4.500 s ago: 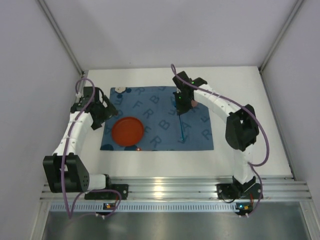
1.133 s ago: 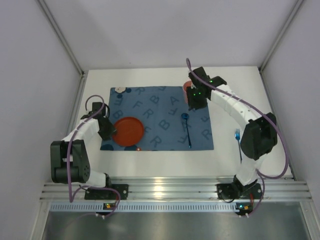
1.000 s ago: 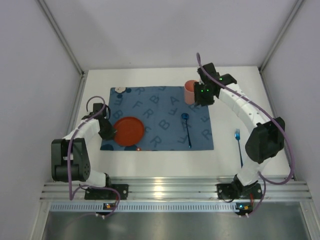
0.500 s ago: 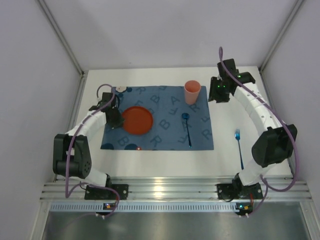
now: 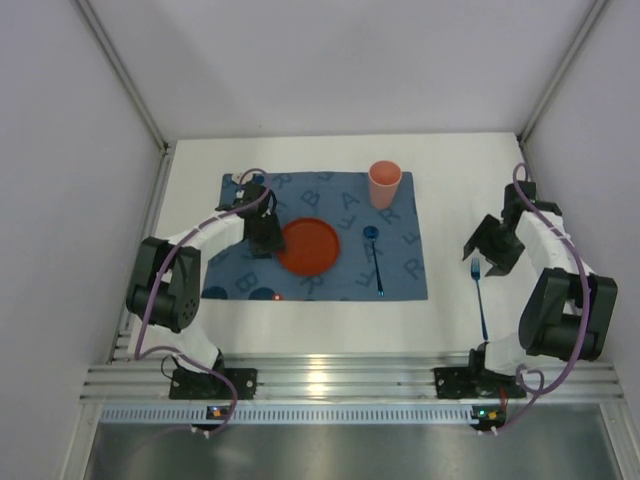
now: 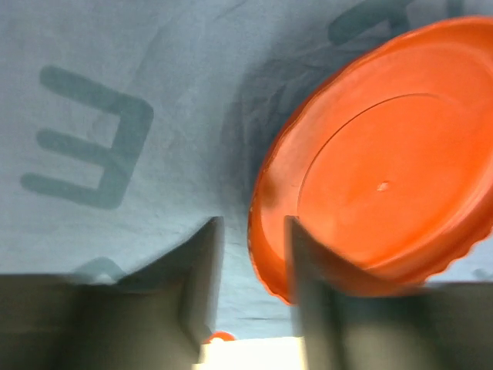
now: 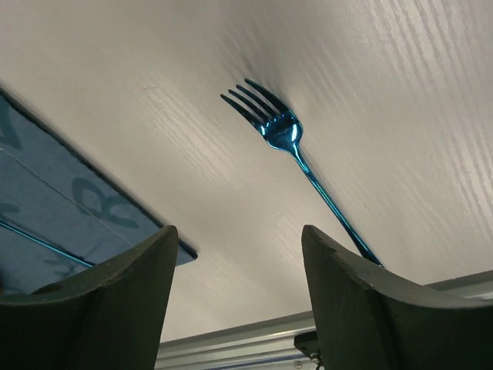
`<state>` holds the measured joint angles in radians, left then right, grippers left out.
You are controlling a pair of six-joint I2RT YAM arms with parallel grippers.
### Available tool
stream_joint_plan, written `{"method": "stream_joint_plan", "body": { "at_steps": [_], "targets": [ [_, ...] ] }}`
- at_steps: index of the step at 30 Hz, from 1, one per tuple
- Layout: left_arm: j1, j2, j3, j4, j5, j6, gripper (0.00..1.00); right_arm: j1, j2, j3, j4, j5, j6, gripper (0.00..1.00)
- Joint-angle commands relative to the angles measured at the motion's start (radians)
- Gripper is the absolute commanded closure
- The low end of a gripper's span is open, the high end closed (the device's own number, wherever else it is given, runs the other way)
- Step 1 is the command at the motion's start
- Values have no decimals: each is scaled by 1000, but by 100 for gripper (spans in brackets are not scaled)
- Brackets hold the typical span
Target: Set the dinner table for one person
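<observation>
The white dinner table point(image 5: 320, 322) fills the enclosure floor and carries a dark blue lettered placemat point(image 5: 330, 285) left of centre. On the mat lie an orange plate point(image 5: 310, 246), a pink cup point(image 5: 385, 184) at the far right corner and a blue spoon point(image 5: 374, 262) just right of the plate. The left gripper point(image 5: 263, 238) sits at the plate's left edge. Its narrowly spaced fingers point(image 6: 202, 270) straddle the rim, and whether they pinch it I cannot tell. A blue fork point(image 5: 480, 298) lies on bare table right of the mat. The right gripper point(image 5: 488, 246) hovers over its tines, spread wide and holding nothing.
</observation>
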<state>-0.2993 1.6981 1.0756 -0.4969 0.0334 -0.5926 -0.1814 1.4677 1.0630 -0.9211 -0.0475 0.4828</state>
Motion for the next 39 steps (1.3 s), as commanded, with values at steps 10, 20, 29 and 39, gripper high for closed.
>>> {"method": "stream_joint_plan", "body": {
  "at_steps": [10, 20, 29, 39],
  "targets": [
    [3, -18, -17, 61, -3, 0, 35, -58, 40, -146, 79, 8, 42, 34],
    [12, -75, -52, 43, -16, -3, 38, -122, 155, -161, 133, 103, -26, 38],
    [15, -98, -66, 24, -26, -24, 40, -122, 209, -181, 197, 63, -72, 97],
    [14, -115, -25, 3, 5, -52, 29, -70, 123, 12, 93, 101, -89, 100]
  ]
}}
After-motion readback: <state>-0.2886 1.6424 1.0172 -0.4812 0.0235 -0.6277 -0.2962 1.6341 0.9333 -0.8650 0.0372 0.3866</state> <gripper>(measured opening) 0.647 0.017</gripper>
